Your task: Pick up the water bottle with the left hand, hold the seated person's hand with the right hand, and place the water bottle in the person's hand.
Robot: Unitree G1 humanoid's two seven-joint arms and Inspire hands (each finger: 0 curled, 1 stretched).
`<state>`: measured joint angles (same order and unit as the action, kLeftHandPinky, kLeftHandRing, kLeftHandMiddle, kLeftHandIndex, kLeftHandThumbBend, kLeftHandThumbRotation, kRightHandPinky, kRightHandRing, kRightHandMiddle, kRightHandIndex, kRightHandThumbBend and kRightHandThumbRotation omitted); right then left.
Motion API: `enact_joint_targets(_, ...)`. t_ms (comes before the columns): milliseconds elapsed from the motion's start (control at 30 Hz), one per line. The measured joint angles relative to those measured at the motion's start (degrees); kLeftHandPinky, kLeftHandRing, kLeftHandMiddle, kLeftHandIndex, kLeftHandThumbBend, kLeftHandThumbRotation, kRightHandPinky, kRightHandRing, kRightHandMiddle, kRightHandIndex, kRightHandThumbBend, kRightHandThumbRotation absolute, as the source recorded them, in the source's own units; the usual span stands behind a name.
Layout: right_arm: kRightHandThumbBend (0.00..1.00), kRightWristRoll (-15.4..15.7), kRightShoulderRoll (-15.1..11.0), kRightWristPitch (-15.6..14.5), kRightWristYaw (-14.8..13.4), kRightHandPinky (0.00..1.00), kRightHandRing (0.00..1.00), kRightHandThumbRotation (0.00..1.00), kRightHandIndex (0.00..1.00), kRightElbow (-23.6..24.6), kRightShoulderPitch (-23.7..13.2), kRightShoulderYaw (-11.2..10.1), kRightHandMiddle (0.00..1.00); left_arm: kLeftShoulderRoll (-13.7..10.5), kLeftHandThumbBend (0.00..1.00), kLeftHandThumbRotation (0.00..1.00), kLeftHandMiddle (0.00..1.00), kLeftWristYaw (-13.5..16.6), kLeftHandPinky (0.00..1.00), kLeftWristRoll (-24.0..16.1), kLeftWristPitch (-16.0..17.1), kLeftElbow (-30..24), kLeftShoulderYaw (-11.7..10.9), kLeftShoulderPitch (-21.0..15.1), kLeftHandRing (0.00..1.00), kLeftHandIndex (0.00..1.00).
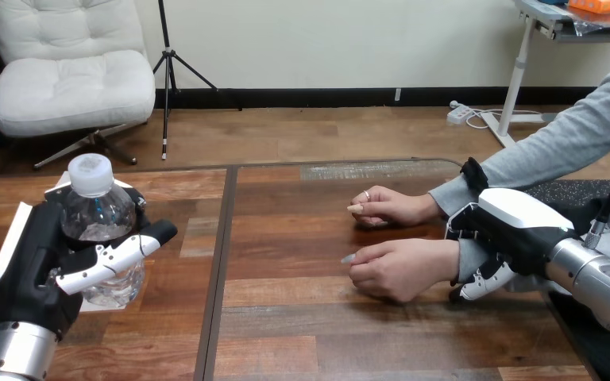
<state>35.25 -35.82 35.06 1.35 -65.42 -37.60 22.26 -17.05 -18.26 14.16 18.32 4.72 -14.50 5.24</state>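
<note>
Bottle gripped at the left, the person's wrist taken at the right

On the left of the desk the robot's left hand has its fingers wrapped round the middle of the water bottle, which is held upright with its white cap showing above the grip; I can't tell whether its base is off the wood. It is thin clear plastic, part full by the look of it, so probably light, smooth and apt to buckle or slip under a hard squeeze. The mid-body hold looks sensible. No label or writing can be read on it. On the right, the right hand lies over the wrist of the person's nearer hand, its fingers curled down round the cuff. That hand rests knuckles-up on the desk, and the person's farther hand lies just beyond it.
</note>
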Motion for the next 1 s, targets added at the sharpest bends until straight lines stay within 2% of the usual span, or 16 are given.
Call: enact_joint_targets(1000, 0.74, -0.4, 0.0, 0.5, -0.7, 0.41, 0.44, 0.0, 0.49, 0.2, 0.0, 0.0, 0.49, 0.0, 0.59, 0.0, 0.35, 0.1, 0.25, 0.0, -1.2, 0.0, 0.0, 0.0, 0.3, 0.39)
